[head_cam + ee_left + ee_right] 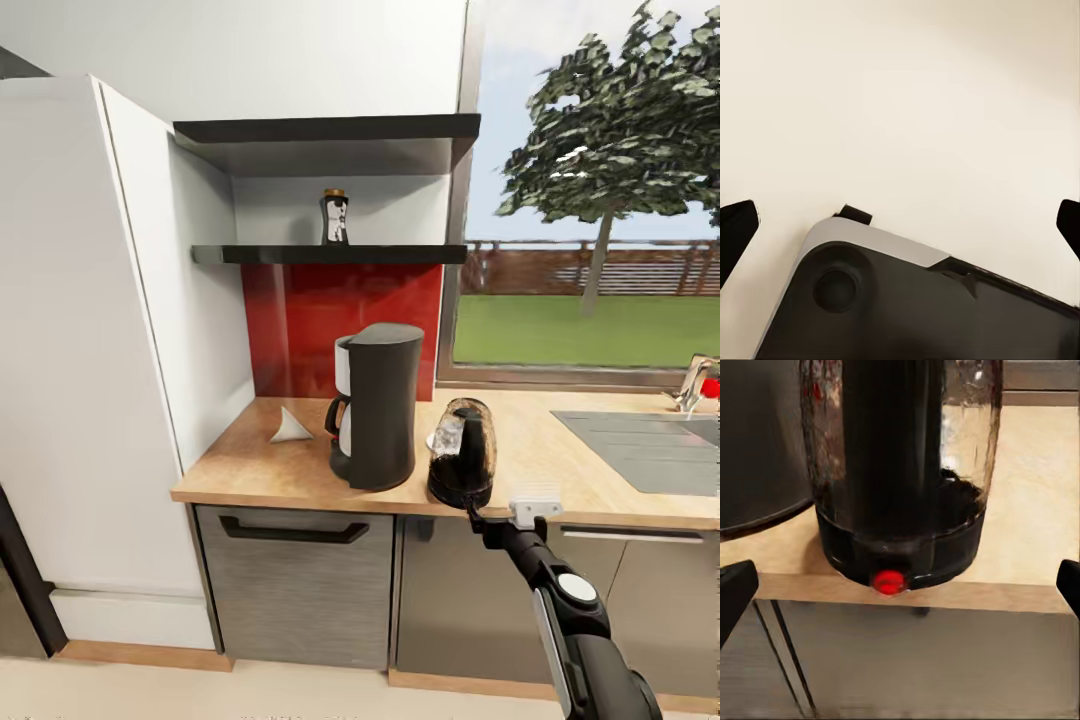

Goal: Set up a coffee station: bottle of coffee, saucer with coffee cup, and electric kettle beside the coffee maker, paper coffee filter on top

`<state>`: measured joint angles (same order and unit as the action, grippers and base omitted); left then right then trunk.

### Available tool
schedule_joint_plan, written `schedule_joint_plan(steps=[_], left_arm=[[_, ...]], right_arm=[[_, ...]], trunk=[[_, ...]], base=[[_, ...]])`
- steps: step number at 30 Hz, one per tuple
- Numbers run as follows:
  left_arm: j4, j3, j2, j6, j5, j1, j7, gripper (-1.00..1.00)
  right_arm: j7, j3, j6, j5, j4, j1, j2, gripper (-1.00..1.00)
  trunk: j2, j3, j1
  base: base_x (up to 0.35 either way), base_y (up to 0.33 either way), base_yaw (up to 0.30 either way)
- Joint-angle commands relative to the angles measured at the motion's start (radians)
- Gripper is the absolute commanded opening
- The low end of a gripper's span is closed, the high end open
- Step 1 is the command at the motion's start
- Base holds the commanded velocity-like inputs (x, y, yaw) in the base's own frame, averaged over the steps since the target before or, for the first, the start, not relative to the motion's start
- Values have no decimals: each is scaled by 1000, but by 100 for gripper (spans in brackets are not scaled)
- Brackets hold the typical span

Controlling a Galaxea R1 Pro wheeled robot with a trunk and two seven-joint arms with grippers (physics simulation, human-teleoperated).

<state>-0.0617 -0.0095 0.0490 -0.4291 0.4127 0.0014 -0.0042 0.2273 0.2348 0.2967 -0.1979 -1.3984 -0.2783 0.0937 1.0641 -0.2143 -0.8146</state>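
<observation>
The black coffee maker (375,405) stands on the wooden countertop (260,470). Right beside it, near the front edge, is the dark glass electric kettle (463,452), whose red switch (889,580) faces my right gripper. My right gripper (505,512) hovers open just in front of the kettle (900,472), below the counter's edge and not touching it. A white paper filter (290,425) lies on the counter left of the coffee maker. The coffee bottle (334,217) stands on the lower black shelf (400,254). My left gripper (900,229) is open over pale floor.
A tall white cabinet (80,350) bounds the counter on the left. A sink (650,445) with a faucet (695,385) lies to the right under the window. A small white rim (436,440) peeks out behind the kettle. Part of the robot's base (907,300) lies under the left gripper.
</observation>
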Motion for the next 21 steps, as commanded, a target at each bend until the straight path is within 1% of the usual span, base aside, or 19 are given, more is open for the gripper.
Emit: schedule_joint_plan(steps=[1,2,4,5,6,7,9,10,12,13,14,15,16,17,18,19,20,21], left_arm=[[-1,-1,0,-2,5,0,0,100],[-1,-1,0,-2,5,0,0,100],[-1,-1,0,-2,5,0,0,100],[-1,0,0,-2,5,1,0,100],[-1,0,0,-2,5,1,0,100],[-1,0,0,-2,5,0,0,100],[-1,0,0,-2,5,0,0,100],[-1,0,0,-3,5,0,0,100],[-1,0,0,-3,5,0,0,100],[-1,0,0,-4,5,0,0,100],[-1,0,0,-4,5,0,0,100],[-1,0,1,-3,5,0,0,100],[-1,1,1,0,5,0,0,100],[-1,0,1,5,5,0,3,100],[-2,0,1,30,4,0,10,100],[-4,0,1,51,1,0,17,100],[-7,0,2,59,0,0,21,100],[-10,0,2,72,-3,0,28,100]], right_arm=[[10,2,35,-11,15,-1,1,100],[10,2,54,-12,25,-1,2,100],[6,-7,142,-13,74,-1,3,100],[-2,-19,196,-14,130,-1,5,100],[-7,-24,222,-15,173,-1,5,100],[-10,-26,234,-15,195,-1,5,100],[-38,-30,288,-14,289,-1,5,100],[-46,-30,301,-13,311,-2,5,100],[-86,-32,339,-11,426,-7,7,100],[-106,-33,347,-12,502,-14,9,100],[-138,-33,347,-15,630,-23,10,100],[-176,-36,308,-18,793,-28,11,100],[-187,-38,265,-19,871,-30,10,100],[-194,-43,204,-19,951,-30,8,100],[-200,-49,70,-18,1091,-30,6,100],[-200,-51,-34,-19,1197,-30,4,100],[-197,-52,-85,-20,1247,-30,2,100],[-190,-54,-163,-24,1315,-29,0,100]], trunk=[[1,-1,0],[1,-1,0],[1,-1,0],[1,-1,0],[1,-1,0],[1,-1,0],[1,-1,0],[1,-1,0],[1,-1,0],[1,-1,0],[1,-1,0],[-6,2,4],[-13,5,8],[-20,8,12],[-27,11,16],[-34,14,20],[-41,18,23],[-48,21,27]], base=[[-272,0,0],[-263,0,0],[-214,0,0],[-162,0,0],[-121,0,0],[-97,0,0],[-51,0,0],[-32,0,0],[-17,0,0],[-8,0,0],[-4,0,0],[-2,0,0],[-1,0,0],[0,0,0],[0,0,0],[0,0,0],[0,0,0],[0,0,0]])
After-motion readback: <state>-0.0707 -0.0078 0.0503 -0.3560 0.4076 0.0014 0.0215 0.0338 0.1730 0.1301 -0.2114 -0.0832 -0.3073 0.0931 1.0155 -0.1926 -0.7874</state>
